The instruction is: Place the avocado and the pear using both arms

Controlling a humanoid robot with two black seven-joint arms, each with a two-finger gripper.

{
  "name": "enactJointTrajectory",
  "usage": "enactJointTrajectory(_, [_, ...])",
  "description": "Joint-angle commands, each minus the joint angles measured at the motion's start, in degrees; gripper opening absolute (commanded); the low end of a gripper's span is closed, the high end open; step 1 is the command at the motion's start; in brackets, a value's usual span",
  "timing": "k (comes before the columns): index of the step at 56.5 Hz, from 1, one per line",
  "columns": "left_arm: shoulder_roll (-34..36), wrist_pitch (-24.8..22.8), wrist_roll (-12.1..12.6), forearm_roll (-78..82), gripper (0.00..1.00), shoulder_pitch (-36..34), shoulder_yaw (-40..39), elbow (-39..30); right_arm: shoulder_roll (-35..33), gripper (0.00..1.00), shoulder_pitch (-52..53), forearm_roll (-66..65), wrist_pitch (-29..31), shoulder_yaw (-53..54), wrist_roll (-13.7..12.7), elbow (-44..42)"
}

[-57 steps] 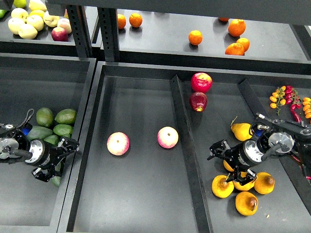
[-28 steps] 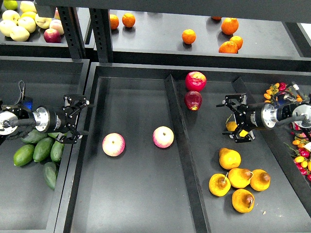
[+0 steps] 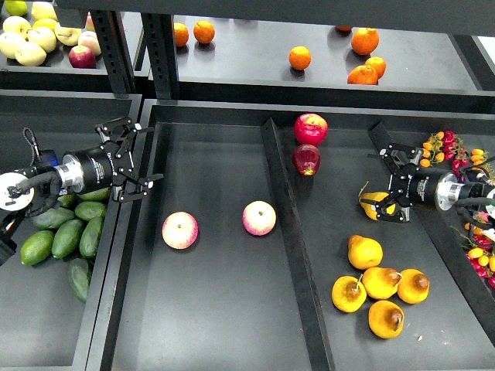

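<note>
Dark trays (image 3: 209, 309) split by raised dividers (image 3: 286, 232) filled the near scene under even light, while a far shelf (image 3: 255, 73) behind black metal posts (image 3: 158, 50) held oranges (image 3: 299, 57) at right and pale apples (image 3: 31, 52) at left.

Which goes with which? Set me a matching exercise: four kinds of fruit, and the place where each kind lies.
Fruit:
1. avocados
2. pink-yellow apples
3. oranges
4. pears

Place:
A. upper shelf
B. middle tray
C. left tray
D. right tray

Pairs: 1-C, 2-B, 3-A, 4-D
</note>
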Motion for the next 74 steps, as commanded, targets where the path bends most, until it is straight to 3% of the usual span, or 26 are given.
enactJointTrajectory(1, [-1.84,-0.01,-0.01,-1.83,1.00,0.45,-4.26,-0.01,0.53,1.00,-0.15,0.01,0.00,4.68,0.00,-0.62])
enactJointTrajectory(18, [-7.73,-0.01,-0.01,-1.92,1.00,2.91,-10.68,-0.53,7.47,1.00,-1.91,-0.08,0.00,19.71,0.00,-4.76])
enactJointTrajectory(36, [-14.68,-0.01,-0.01,-1.92,1.00,5.29,-19.20,-7.74,14.32,1.00,-3.58,0.01,0.00,29.03,0.00,-4.14])
enactJointTrajectory(42, [-14.68,-0.01,-0.01,-2.00,1.00,5.37,-24.91,-9.94,17.84,1.00,-3.76,0.10,0.00,33.95,7.07,-3.53])
enactJointTrajectory(47, [-14.68,-0.01,-0.01,-2.00,1.00,5.72,-27.02,-10.64,19.95,1.00,-4.02,0.10,0.00,36.85,11.20,-3.26])
enactJointTrajectory(56, [-14.68,-0.01,-0.01,-1.92,1.00,7.39,-28.43,-12.40,24.09,1.00,-4.72,0.18,0.00,43.00,16.92,-3.09])
enactJointTrajectory(64, [-14.68,0.21,-0.01,-1.92,1.00,9.24,-27.64,-13.98,24.09,1.00,-6.13,0.18,0.00,46.52,20.08,-0.45])
enactJointTrajectory(65, [-14.68,0.39,-0.57,-1.92,1.00,9.59,-27.56,-14.16,24.09,1.00,-6.39,0.18,0.00,46.78,20.43,0.25])
enactJointTrajectory(69, [-14.68,1.00,-7.25,-1.92,1.00,10.56,-26.94,-14.86,24.09,1.00,-7.45,0.18,0.00,47.84,22.72,2.27])
enactJointTrajectory(74, [-14.68,1.09,-14.55,-1.92,1.00,11.79,-25.89,-15.65,24.09,1.00,-9.03,0.18,0.00,48.63,27.54,4.20])
